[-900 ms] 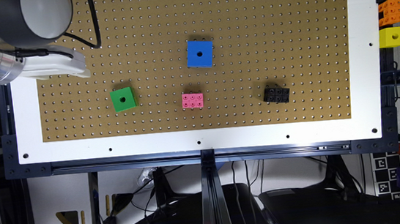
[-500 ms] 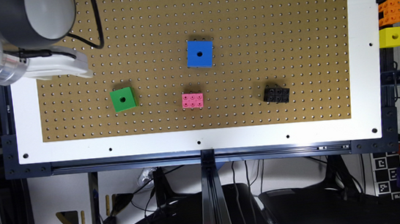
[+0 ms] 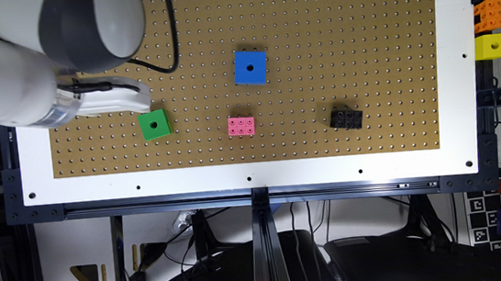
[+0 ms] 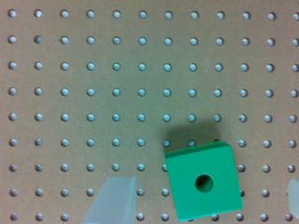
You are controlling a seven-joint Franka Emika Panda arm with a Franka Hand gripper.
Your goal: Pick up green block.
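The bench (image 3: pixel 253 170) is a flat brown pegboard panel dotted with a regular grid of small holes, framed by a white border and carried on a dark metal frame. Directly on the pegboard lie four things: the bright green plain cube with a round dark hole in its top, the green block (image 3: pixel 154 124), toward the exterior view's left; a larger blue cube with a hole (image 3: pixel 250 67); a small pink studded brick (image 3: pixel 241 126) near the middle; and a black studded brick (image 3: pixel 346 118) toward the exterior view's right. All four sit well apart from one another, each resting flat on the perforated surface.
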